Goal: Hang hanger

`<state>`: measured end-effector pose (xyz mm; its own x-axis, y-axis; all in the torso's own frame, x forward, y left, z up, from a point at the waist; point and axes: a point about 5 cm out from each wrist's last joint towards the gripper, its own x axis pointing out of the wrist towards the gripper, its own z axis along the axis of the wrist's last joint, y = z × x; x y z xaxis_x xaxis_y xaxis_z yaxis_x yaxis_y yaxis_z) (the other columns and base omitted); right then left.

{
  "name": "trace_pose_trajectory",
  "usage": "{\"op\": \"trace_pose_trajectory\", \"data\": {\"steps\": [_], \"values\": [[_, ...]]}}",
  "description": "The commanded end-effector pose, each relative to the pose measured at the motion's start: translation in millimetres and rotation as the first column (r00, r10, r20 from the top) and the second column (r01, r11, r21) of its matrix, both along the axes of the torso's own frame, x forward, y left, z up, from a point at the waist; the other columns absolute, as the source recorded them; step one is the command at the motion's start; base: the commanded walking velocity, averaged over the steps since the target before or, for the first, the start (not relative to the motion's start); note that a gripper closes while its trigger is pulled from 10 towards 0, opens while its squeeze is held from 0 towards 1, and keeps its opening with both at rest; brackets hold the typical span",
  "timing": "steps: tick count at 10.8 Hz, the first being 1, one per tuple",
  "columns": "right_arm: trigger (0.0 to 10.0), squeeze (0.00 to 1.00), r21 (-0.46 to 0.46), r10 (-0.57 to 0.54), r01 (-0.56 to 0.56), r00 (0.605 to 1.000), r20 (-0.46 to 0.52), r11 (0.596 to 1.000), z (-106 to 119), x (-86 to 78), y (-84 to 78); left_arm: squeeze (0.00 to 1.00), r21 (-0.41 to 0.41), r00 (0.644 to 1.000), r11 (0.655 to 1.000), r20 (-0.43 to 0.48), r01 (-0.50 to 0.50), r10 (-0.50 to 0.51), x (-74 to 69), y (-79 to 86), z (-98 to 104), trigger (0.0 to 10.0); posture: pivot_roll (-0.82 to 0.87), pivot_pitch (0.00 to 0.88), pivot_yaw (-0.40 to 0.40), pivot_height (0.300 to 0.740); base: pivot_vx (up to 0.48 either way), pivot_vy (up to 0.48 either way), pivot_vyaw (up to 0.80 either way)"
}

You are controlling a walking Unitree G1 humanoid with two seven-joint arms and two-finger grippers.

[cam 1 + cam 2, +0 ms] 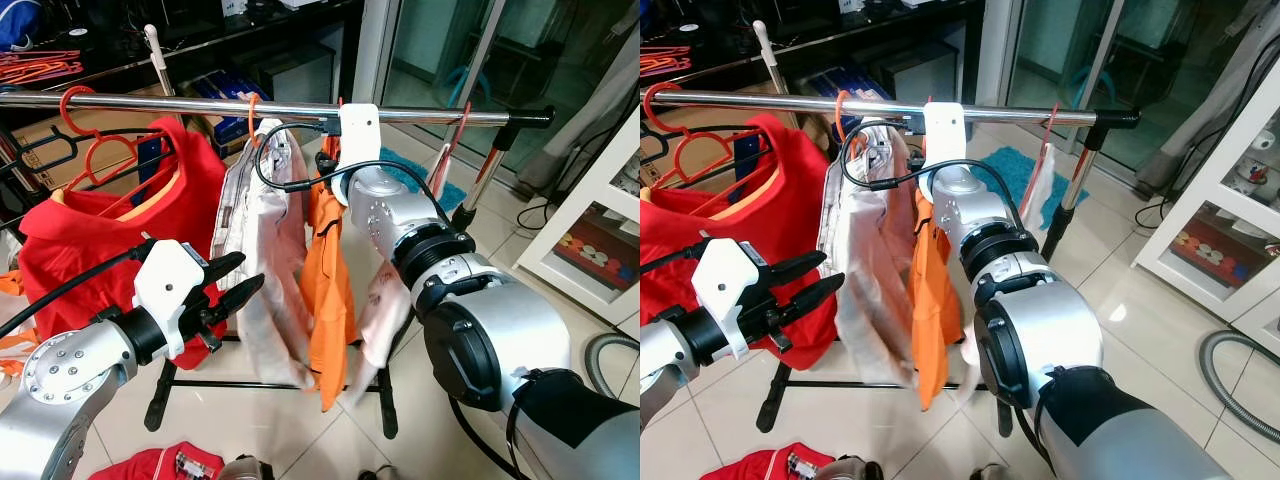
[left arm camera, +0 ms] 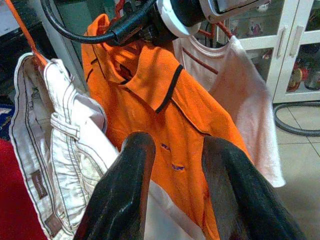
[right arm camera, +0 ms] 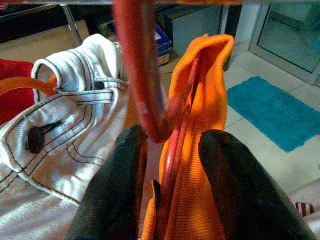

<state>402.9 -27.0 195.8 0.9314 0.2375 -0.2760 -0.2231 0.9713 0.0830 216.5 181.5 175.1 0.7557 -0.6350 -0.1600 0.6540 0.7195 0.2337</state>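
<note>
Orange shirt [image 1: 328, 280] on its red hanger [image 3: 145, 80]: my right hand [image 3: 167, 165] is open around the hanger, and its hook reaches the rail [image 1: 200, 104]. My left hand [image 1: 232, 283] is waiting, fingers apart.

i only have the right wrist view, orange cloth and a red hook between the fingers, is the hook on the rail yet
Observer: The head views hide the hook behind the right gripper; the wrist sits right at the silver rail, with the orange polo shirt hanging below it.
Operator: what else is on the rail
Observer: A red shirt toward the robot's left, white trousers beside the orange one, and a pale shirt on its far side.
Operator: where's the left arm
Observer: The left gripper is raised in front of the red shirt with open fingers, holding nothing.
Operator: anything on the floor
Observer: A red garment lies on the tiles near the rack's base.
</note>
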Motion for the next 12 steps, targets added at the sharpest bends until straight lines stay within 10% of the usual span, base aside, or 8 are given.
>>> {"op": "trace_pose_trajectory", "data": {"steps": [1,12], "values": [[1.1,0.00,-0.009,-0.007,0.007,1.000,0.015,1.000,8.0,2.3,-0.7,0.00,0.003,1.000,1.000,0.006,0.001,-0.001,-0.5,0.2,3.2,10.0,0.01,0.087,0.004,0.740,0.000,0.000,0.00],[0.0,0.00,-0.041,0.010,-0.010,1.000,0.004,0.999,9.5,2.2,0.0,0.00,-0.002,1.000,1.000,0.000,0.020,-0.020,0.7,-4.8,1.3,10.0,-0.01,0.070,0.010,0.740,0.000,0.000,0.00]]}}
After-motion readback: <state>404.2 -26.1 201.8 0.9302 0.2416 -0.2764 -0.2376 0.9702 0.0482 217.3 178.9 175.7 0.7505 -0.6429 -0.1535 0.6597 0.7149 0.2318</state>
